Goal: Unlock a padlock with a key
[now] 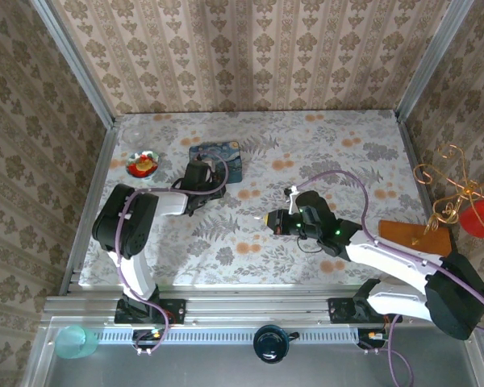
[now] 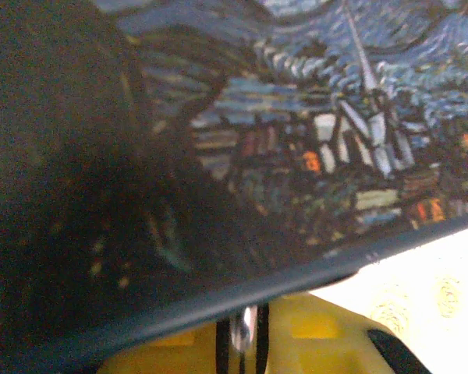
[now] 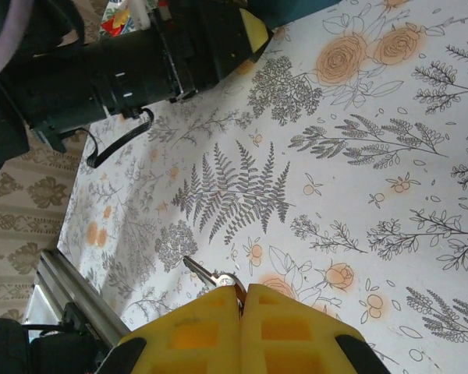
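My left gripper (image 1: pixel 198 175) lies at the near edge of the blue starry-night tin (image 1: pixel 216 159). In the left wrist view its yellow fingers (image 2: pixel 327 343) are shut on a thin silvery piece (image 2: pixel 248 331), apparently the padlock's shackle. The tin's painted lid (image 2: pixel 312 148) and dark rim hide the lock's blackish body. My right gripper (image 1: pixel 274 219) hovers mid-table, pointing left towards the left arm. It is shut (image 3: pixel 242 294) on the bow of a small silver key (image 3: pixel 207 274), whose blade sticks out to the upper left above the floral cloth.
A red dish (image 1: pixel 143 164) sits at the back left beside the left arm (image 3: pixel 125 70). At the right edge are a brown board (image 1: pixel 415 235) and a gold wire stand (image 1: pixel 456 197) with a red ornament. Floral cloth (image 1: pixel 250 242) lies open between the grippers.
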